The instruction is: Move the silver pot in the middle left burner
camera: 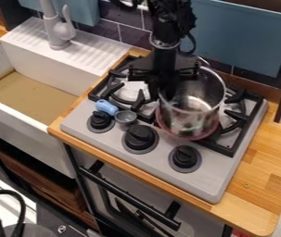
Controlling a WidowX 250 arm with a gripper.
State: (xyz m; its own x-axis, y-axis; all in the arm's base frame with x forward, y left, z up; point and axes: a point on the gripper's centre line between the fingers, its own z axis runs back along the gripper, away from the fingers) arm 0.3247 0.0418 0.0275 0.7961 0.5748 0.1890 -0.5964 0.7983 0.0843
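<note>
"Silver metal, that pot (192, 111), with a shine like a mirror. Is it in place?"

"Not by my reading. It's at the middle and right of the stove (223, 178), and the open burner (127, 90) on the left looks like the target. The move across and the setting down are left to do."

"Has the gripper (161, 89) got it?"

"It's at the pot's left side, by the rim. I can't tell how far open it is, or whether it has hold of the wall. Nor can I tell if the base is resting on the black grate (245, 127)."

"So being at the pot is the part that's done."

"Yes, that much. The pot is a deep, round cylinder with a reddish band of reflection low down."

"And around it?"

"Smooth grey stove top, three chunky black knobs (140, 138), a small round metal cup (125, 117) beside a stubby blue handle (106, 107). Then striped, warm wood for the table (276, 157), and a white sink (49, 143) with a ribbed drainer (74, 51)."
</note>
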